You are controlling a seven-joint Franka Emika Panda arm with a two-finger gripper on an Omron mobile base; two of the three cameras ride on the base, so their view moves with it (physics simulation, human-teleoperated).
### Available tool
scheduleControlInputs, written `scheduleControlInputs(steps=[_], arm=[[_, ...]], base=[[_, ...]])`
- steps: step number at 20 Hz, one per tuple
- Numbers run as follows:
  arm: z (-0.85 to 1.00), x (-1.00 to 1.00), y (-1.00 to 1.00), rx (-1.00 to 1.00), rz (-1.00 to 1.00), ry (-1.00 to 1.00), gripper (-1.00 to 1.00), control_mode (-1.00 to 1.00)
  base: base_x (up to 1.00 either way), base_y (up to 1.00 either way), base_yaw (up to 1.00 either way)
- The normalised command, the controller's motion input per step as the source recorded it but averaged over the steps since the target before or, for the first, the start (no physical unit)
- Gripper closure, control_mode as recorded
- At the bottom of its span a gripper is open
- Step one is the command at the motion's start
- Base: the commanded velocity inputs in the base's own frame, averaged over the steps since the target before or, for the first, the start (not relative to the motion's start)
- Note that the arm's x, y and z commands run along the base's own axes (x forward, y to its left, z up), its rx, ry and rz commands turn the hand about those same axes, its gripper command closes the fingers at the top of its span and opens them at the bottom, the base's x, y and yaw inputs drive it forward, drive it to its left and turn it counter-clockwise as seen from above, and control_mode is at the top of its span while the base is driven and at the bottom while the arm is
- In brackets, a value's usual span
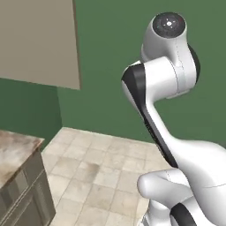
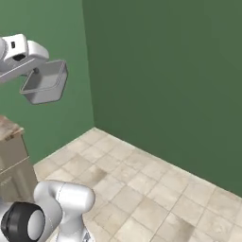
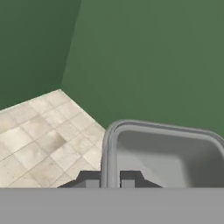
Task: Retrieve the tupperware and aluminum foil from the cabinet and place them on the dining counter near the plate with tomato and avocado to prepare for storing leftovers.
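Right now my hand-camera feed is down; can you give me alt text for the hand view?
The gripper is shut on the rim of the grey tupperware, one dark fingertip on each side of its near wall, the open container tipped toward the camera. Behind it are a plain green wall and a beige tiled floor meeting in a corner.

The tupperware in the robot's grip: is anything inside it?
Empty: the tupperware shows a bare grey floor. The gripper pinches its rim.

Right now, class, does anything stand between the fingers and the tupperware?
Nothing visible does. The fingers are already shut on the near rim of the tupperware, one either side of the wall; the container hangs in the air above the tiled floor.
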Motion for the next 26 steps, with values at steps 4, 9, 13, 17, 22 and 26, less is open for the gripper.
scheduleControlInputs(steps=[4, 9, 13, 17, 22, 26], arm=[[0.00, 0.00, 0.00, 0.00, 0.00, 0.00, 1.00, 1.00], [0.00, 0.00, 0.00, 0.00, 0.00, 0.00, 1.00, 1.00], [0.00, 0.00, 0.00, 0.00, 0.00, 0.00, 1.00, 1.00], [0.00, 0.00, 0.00, 0.00, 0.00, 0.00, 1.00, 1.00], [0.00, 0.00, 0.00, 0.00, 0.00, 0.00, 1.00, 1.00], [0.00, 0.00, 0.00, 0.00, 0.00, 0.00, 1.00, 1.00]], base=[[0.00, 0.00, -0.84], [0.00, 0.00, -0.81], [0.16, -0.02, -0.74], [0.59, 0.00, -0.60], [0.96, 0.00, -0.48], [1.00, 0.00, -0.47]])
